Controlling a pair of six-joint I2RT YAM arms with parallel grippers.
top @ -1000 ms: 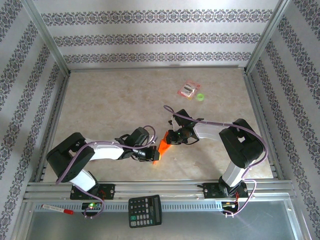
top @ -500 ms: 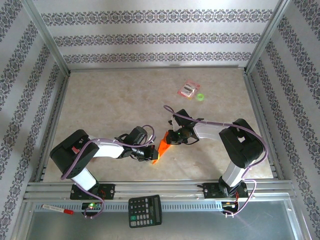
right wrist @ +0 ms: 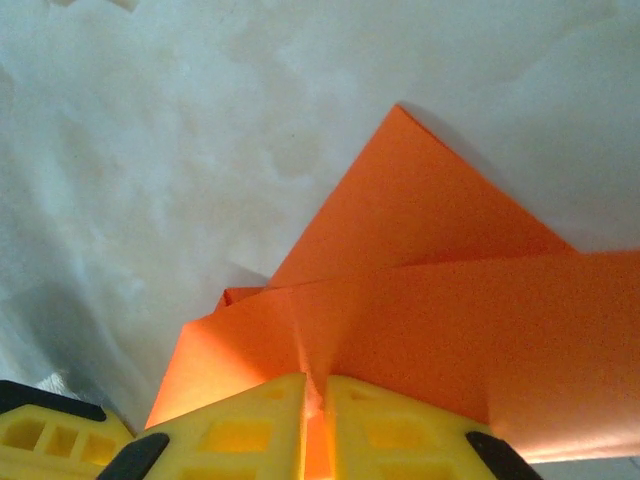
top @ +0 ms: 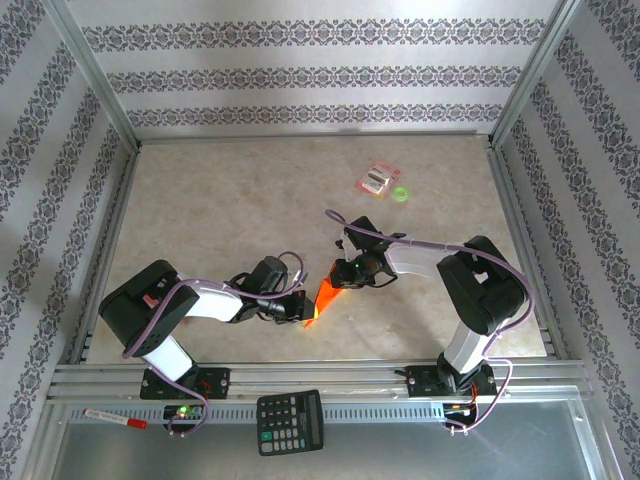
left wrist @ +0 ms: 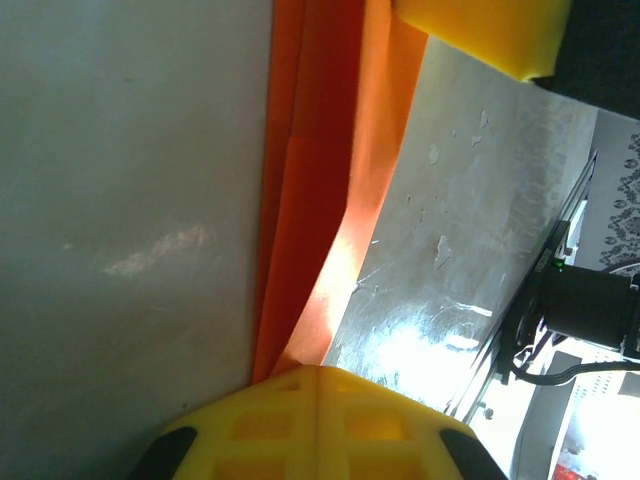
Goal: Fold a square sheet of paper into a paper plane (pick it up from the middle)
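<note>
Marbled desk [top: 220, 200] — paper plane [top: 324, 293], long axis near-left to far-right, left pincer [top: 303, 312] pinching its near end, right pincer [top: 340, 278] opening at its far end.

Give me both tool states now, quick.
Left tool: closed, pinching the paper plane.
Right tool: slightly open and opening, fingers still around the paper plane.

No writing is legible, not even on the calculator [top: 290, 422].

Slim bright orange paper plane [top: 323, 296], folded into layered creases, one corner pointed.
</note>
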